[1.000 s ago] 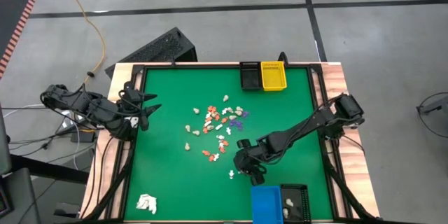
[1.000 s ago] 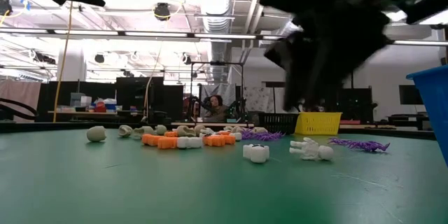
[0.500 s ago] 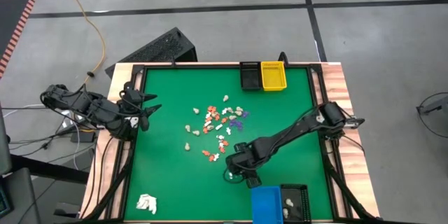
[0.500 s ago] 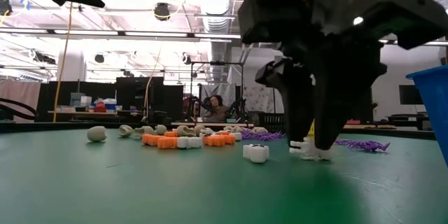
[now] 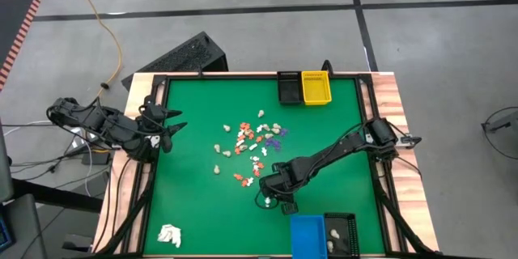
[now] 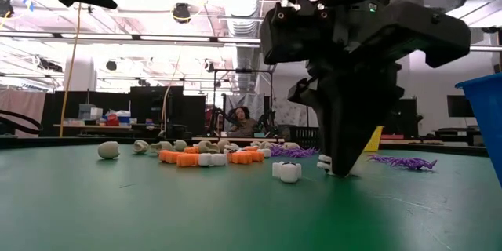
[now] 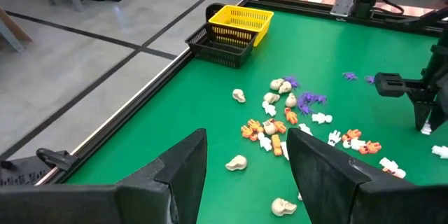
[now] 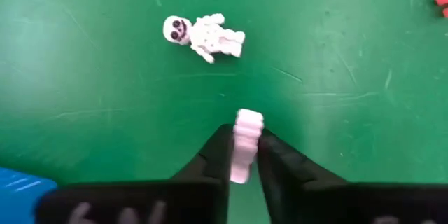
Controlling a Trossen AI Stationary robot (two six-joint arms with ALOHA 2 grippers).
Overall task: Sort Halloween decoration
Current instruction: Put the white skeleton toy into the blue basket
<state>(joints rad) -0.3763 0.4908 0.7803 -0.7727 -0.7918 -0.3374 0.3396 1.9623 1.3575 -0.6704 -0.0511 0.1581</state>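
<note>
Grip check | my right fingers (image 8: 245, 155) pinch a white figurine (image 8: 246, 136) on the table (image 5: 194, 198) | lift straight, avoid neighbouring skeleton (image 8: 204, 36) | left fingers (image 7: 246, 155) wide, parked.

Two dark, jointed robot arms, built from blocky black segments, flank a green table. The left arm (image 5: 101, 125) shows bundled black cables along its links and ends in the left gripper (image 7: 245, 175), whose two broad, matte black fingers taper to blunt tips. The right arm (image 5: 344, 147) is a slim black boom; the right gripper (image 8: 241, 155) carries narrow wedge-shaped black fingers (image 8: 280, 164) below a boxy, angular black housing (image 6: 369, 31).
</note>
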